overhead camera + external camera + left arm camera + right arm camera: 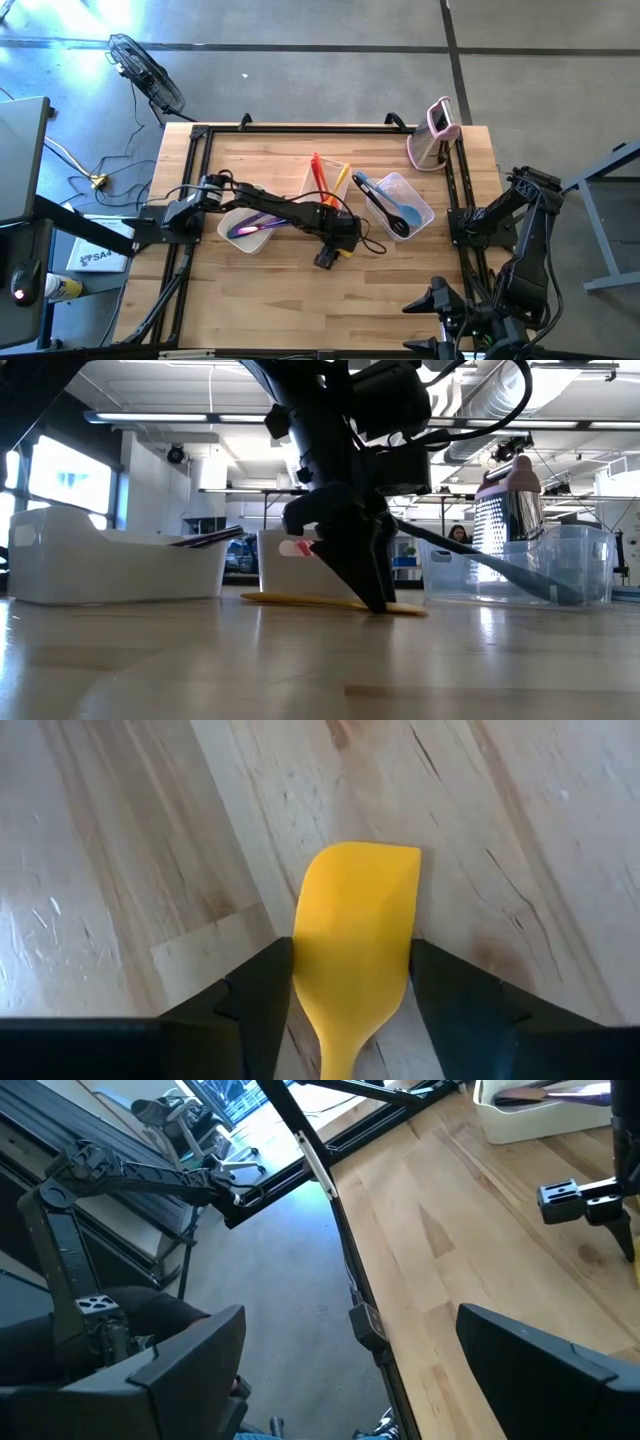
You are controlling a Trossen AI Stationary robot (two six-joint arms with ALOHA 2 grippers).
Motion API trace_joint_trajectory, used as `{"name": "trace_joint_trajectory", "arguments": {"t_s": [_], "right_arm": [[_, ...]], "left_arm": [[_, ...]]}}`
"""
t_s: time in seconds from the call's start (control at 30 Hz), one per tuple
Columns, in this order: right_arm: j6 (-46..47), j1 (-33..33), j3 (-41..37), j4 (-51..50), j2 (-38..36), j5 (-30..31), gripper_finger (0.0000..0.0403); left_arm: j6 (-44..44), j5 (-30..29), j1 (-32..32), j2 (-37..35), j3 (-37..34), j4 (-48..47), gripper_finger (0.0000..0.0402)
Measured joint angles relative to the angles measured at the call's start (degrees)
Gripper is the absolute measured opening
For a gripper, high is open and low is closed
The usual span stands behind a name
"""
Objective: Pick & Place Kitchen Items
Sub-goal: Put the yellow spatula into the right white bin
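The table (250,300) carries two whitish tubs and a clear one. The left arm reaches to the middle, just in front of the tubs; the right arm waits off the right front corner, its gripper (350,1370) spread wide. The left gripper (350,982) stands on the wood, fingers straddling a yellow spatula (357,935) lying flat, jaws narrow, at or nearly at the blade's sides. This looks like the pick: next, closing fully, then a lift toward a tub.

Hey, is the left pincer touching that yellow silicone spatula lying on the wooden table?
Touching. In the left wrist view both dark fingers press against the edges of the yellow silicone spatula, no gap either side; left pincer.
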Motion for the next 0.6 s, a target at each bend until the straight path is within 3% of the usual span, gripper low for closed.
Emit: {"name": "trace_joint_trajectory", "arguments": {"t_s": [0.3, 0.6], "right_arm": [[0.0, 0.0, 0.0, 0.0, 0.0, -0.02, 0.0356], [0.0, 0.0, 0.0, 0.0, 0.0, -0.02, 0.0356]], "left_arm": [[0.02, 0.27, 0.02, -0.01, -0.02, -0.5, 0.01], [0.0, 0.4, 0.0, -0.06, -0.04, -0.72, 0.0086]]}}
